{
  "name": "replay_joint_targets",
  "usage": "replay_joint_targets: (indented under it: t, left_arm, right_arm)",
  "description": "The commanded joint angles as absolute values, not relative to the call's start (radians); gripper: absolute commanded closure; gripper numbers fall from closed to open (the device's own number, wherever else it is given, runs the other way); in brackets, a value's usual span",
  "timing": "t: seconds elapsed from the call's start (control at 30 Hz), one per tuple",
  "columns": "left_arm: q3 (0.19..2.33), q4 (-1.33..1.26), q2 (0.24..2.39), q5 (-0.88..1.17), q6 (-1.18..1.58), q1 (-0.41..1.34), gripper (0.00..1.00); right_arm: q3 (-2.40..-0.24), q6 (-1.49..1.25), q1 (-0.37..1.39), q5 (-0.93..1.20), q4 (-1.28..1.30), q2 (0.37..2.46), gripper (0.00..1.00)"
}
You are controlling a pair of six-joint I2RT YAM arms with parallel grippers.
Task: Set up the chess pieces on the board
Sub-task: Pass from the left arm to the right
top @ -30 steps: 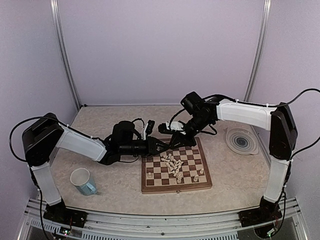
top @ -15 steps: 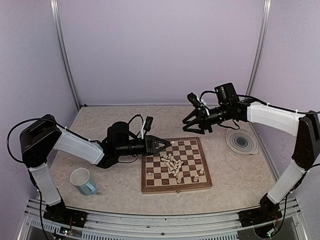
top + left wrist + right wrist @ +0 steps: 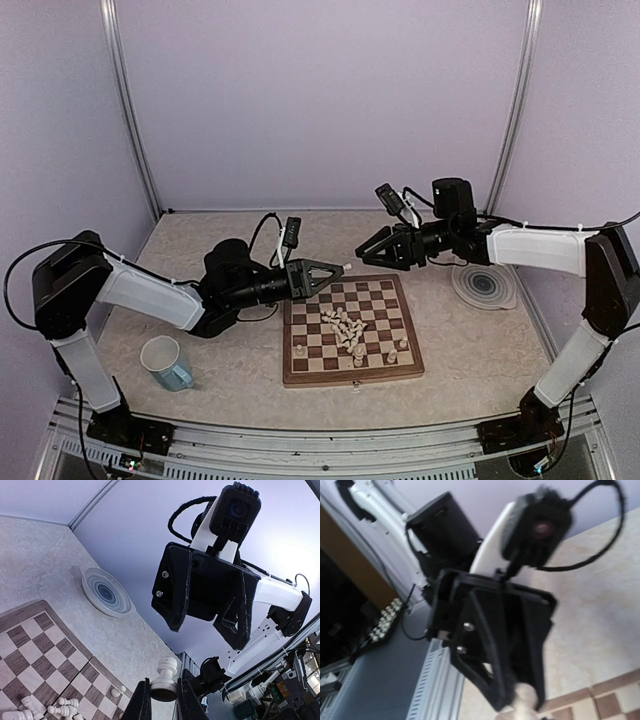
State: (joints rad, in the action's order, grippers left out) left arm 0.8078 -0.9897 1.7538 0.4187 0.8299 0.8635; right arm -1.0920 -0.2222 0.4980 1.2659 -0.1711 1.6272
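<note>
Beige tabletop (image 3: 470,350), board (image 3: 320,378), pieces (image 3: 342,328) heaped centre. Pawn (image 3: 165,679) pinched aloft in left gripper (image 3: 343,268), tip toward right gripper (image 3: 207,636), jaws wide, empty: probable handover.

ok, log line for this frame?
left pincer: shut on chess piece | right pincer: open, empty | other pieces: heaped on board

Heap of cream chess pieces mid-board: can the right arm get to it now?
Probably yes: right hand is open, nothing covers the heap of cream pieces; mind the left hand, gripping a cream pawn, close beside it.
</note>
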Motion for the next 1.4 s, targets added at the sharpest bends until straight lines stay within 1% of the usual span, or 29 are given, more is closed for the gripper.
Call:
replay_joint_targets:
  t: [0.0,0.27,0.5,0.6,0.8,0.93,1.0,1.17,1.27,1.3,1.33,1.37]
  left_arm:
    - [0.832,-1.034,1.766,0.416,0.829,0.873,0.90]
    - [0.831,-1.045,1.772,0.421,0.837,0.881,0.90]
    - [0.828,-1.075,1.773,0.421,0.846,0.880,0.90]
    - [0.832,-1.077,1.778,0.422,0.852,0.879,0.90]
    - [0.843,-1.091,1.801,0.432,0.869,0.879,0.90]
    - [0.845,-1.098,1.811,0.430,0.877,0.878,0.90]
    - [0.845,-1.100,1.813,0.427,0.878,0.879,0.90]
    - [0.846,-1.103,1.815,0.424,0.880,0.878,0.90]
    - [0.847,-1.104,1.816,0.423,0.882,0.878,0.90]
    - [0.848,-1.103,1.820,0.425,0.884,0.877,0.89]
    - [0.849,-1.102,1.820,0.425,0.885,0.876,0.85]
    - [0.848,-1.093,1.819,0.416,0.884,0.876,0.79]
  right_arm:
    - [-1.118,-0.212,0.552,1.277,-0.156,1.654,0.50]
    - [-1.124,-0.198,0.558,1.227,-0.146,1.664,0.49]
    - [-1.114,-0.170,0.558,1.180,-0.124,1.672,0.50]
    - [-1.114,-0.161,0.560,1.179,-0.121,1.670,0.55]
    - [-1.114,-0.160,0.561,1.180,-0.126,1.673,0.75]
    - [-1.113,-0.151,0.566,1.158,-0.123,1.672,0.83]
    - [-1.116,-0.140,0.567,1.140,-0.112,1.672,0.85]
    - [-1.118,-0.121,0.569,1.114,-0.093,1.672,0.84]
    - [-1.123,-0.102,0.569,1.101,-0.075,1.673,0.90]
    - [-1.129,-0.090,0.569,1.096,-0.061,1.672,0.92]
    - [-1.139,-0.067,0.569,1.087,-0.038,1.671,0.94]
    - [-1.157,-0.034,0.569,1.075,0.002,1.670,0.95]
